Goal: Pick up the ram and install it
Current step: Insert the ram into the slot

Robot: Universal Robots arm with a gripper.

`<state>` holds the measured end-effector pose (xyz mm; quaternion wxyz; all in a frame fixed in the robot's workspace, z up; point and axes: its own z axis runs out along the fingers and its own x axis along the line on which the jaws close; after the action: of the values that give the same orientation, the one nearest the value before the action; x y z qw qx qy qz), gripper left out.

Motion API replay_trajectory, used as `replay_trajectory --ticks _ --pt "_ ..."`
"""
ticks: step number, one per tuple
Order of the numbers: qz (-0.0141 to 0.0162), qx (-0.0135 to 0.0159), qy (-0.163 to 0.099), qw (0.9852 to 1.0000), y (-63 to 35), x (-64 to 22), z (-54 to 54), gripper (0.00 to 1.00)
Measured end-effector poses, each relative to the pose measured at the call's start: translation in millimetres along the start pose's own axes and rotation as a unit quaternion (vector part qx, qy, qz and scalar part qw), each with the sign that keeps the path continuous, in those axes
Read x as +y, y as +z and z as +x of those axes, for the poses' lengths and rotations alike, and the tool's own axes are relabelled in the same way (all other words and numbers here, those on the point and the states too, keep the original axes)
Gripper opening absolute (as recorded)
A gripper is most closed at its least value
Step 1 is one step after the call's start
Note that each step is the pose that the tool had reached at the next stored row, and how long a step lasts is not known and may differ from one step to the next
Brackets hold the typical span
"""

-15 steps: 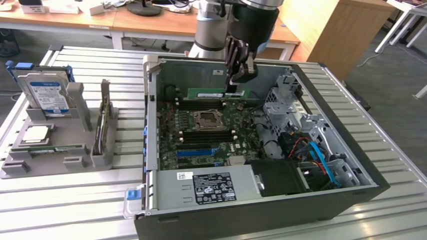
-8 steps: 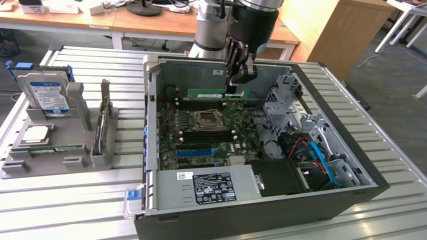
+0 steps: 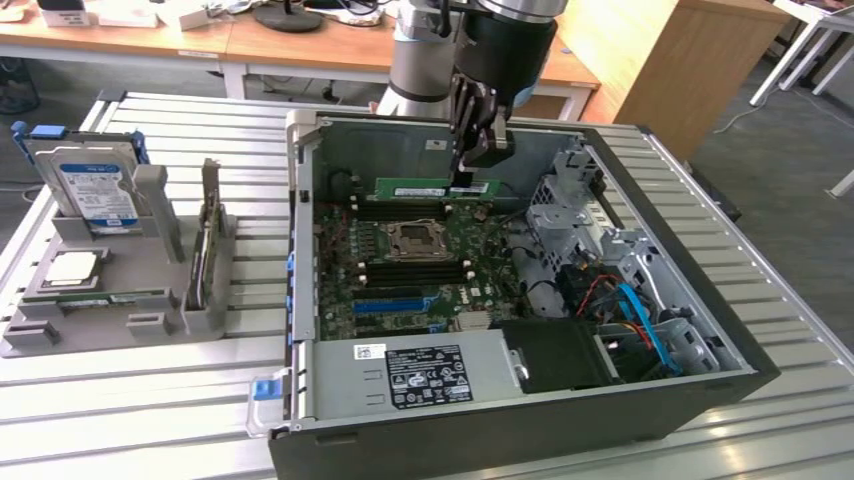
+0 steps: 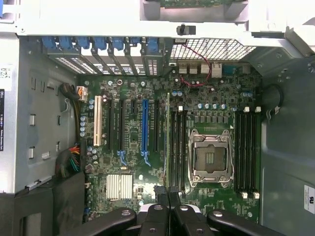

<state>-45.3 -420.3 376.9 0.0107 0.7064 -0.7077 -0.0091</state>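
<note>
Exterior view: At upper centre of the frame, the arm's gripper [image 3: 471,172] is clenched on the ram [image 3: 416,188]. It holds the green stick level and on edge above the motherboard [image 3: 441,262], inside the open computer case [image 3: 694,330]. The stick sits over the black memory slots just in front of the CPU socket [image 3: 411,240]; whether it touches them cannot be told. At frame left, a grey tray [image 3: 80,320] carries a hard drive [image 3: 91,190].

Wrist view: The ram [image 4: 168,142], seen edge-on, runs as a thin line out from between the pinched fingers [image 4: 158,206]. It lies between the CPU socket [image 4: 209,157] and the long blue slot [image 4: 144,125].
</note>
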Motion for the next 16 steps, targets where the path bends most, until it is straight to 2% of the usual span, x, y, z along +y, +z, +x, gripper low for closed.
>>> replay_trajectory --ticks 7,16 --pt "0.0 0.0 0.0 1.0 4.1 -0.1 0.0 0.12" --pt "0.0 0.0 0.0 1.0 15.2 -0.4 0.0 0.12"
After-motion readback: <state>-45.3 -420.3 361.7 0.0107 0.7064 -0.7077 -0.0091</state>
